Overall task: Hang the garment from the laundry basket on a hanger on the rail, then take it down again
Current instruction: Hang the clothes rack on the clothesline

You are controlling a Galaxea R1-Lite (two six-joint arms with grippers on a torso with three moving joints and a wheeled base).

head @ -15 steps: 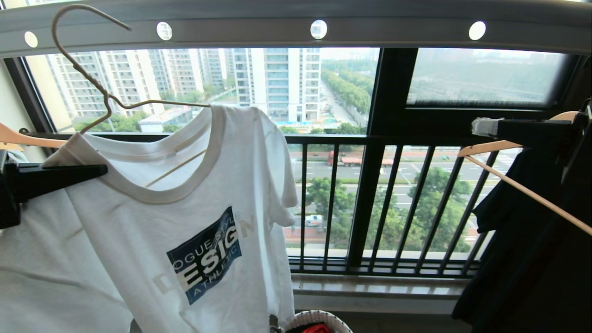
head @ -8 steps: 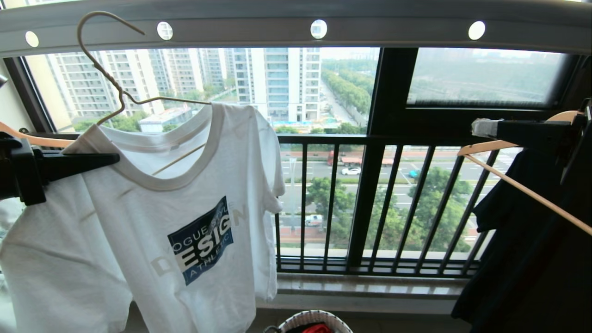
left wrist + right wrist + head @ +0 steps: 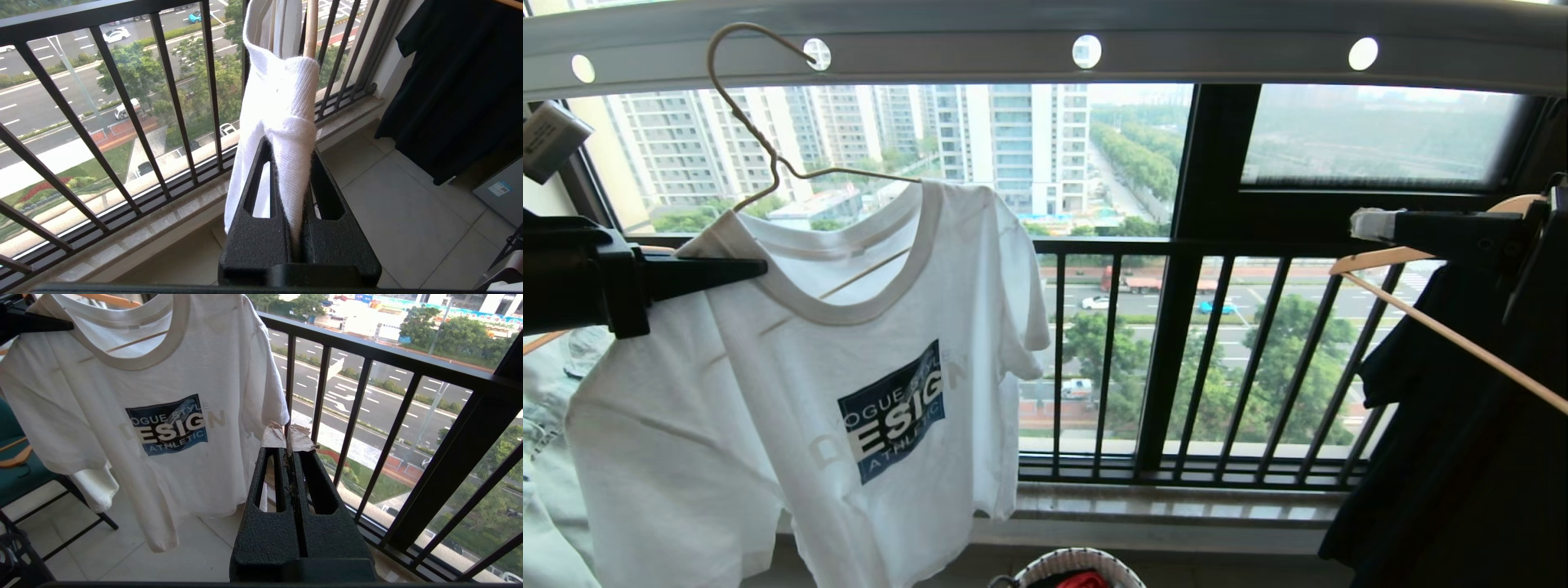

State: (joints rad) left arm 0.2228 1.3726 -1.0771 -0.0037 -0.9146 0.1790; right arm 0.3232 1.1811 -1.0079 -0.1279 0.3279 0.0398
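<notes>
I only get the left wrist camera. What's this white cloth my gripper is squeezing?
Observer: It's the shoulder of a white T-shirt, pinched by the left gripper.
Operator: Is it on anything?
Observer: Yes, a thin cream wire hanger goes through the neck. Its hook is up at the grey rail; I cannot tell whether it rests on it.
Operator: Where's my other gripper?
Observer: The right gripper is shut and empty, off to the right, away from the shirt.

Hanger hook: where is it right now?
Head view, upper left: the hanger hook sits against the rail, by its second hole from the left.
</notes>
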